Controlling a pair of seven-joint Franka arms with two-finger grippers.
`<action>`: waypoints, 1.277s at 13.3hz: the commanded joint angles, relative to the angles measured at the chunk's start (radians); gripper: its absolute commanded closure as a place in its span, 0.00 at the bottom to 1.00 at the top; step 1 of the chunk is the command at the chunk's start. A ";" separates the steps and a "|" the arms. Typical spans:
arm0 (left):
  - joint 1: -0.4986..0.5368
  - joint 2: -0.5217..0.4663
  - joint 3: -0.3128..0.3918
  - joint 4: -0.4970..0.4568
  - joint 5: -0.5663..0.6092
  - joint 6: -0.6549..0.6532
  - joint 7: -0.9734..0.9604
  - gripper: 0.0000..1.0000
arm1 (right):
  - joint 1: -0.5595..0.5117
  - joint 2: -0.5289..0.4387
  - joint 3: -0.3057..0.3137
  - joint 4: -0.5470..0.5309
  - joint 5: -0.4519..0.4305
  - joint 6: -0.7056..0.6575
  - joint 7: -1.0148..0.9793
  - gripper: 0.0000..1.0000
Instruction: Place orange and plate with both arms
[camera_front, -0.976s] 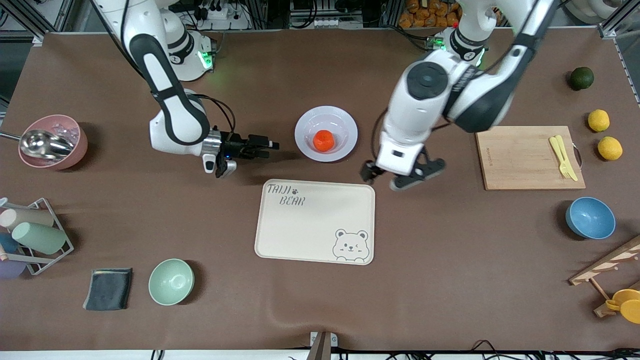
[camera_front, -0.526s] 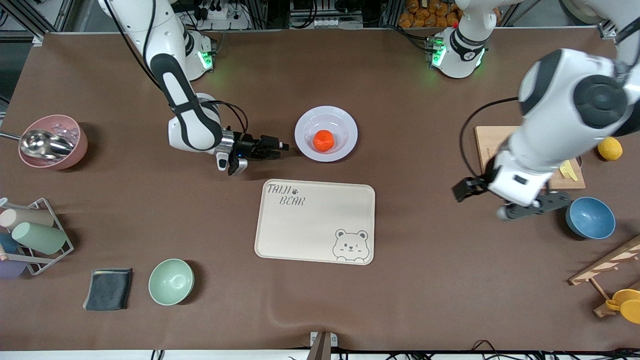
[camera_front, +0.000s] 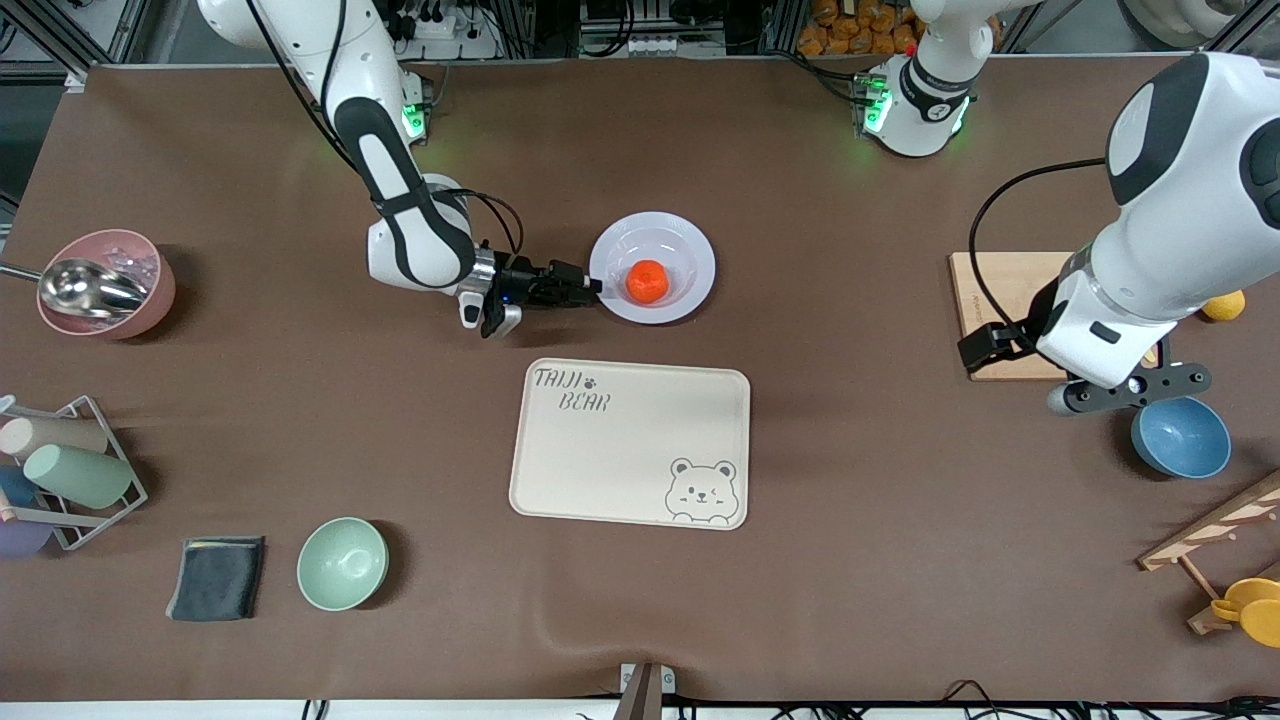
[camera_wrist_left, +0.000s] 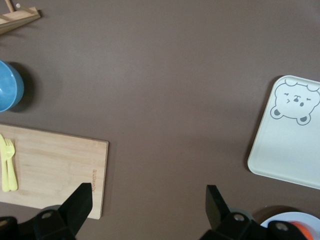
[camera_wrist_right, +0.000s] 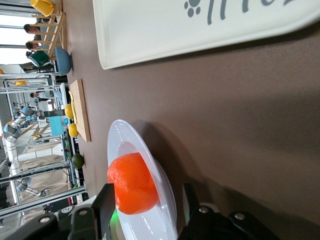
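The orange (camera_front: 648, 281) lies in the pale plate (camera_front: 700, 250) at the table's middle, farther from the front camera than the cream tray (camera_front: 630, 440). My right gripper (camera_front: 592, 287) is low at the plate's edge on the side toward the right arm's end. It is open, with the rim between its fingers. In the right wrist view the orange (camera_wrist_right: 132, 182) sits in the plate (camera_wrist_right: 167, 200), between the gripper's (camera_wrist_right: 147, 207) fingers. My left gripper (camera_front: 1130, 388) is open and empty over the cutting board's near edge, by the blue bowl. The left wrist view shows it (camera_wrist_left: 147, 207) at the board's edge.
A wooden cutting board (camera_front: 1010, 290) with a yellow fork (camera_wrist_left: 8, 162) and a blue bowl (camera_front: 1180, 437) lie toward the left arm's end. A mint bowl (camera_front: 342, 563), a dark cloth (camera_front: 216, 577), a cup rack (camera_front: 70, 470) and a pink bowl (camera_front: 105, 283) lie toward the right arm's end.
My right gripper moved along the table up to the plate's rim. My left arm swung away from the plate toward its own end of the table, over the cutting board.
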 joint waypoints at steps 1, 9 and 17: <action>0.057 -0.085 -0.008 -0.010 -0.020 -0.032 0.020 0.00 | 0.014 0.015 -0.008 0.009 0.041 0.004 -0.029 0.39; -0.144 -0.202 0.294 -0.036 -0.138 -0.095 0.134 0.00 | 0.047 0.040 -0.007 0.016 0.087 0.006 -0.069 0.59; -0.237 -0.239 0.420 -0.067 -0.140 -0.095 0.187 0.00 | 0.052 0.032 -0.007 0.018 0.162 -0.013 -0.063 1.00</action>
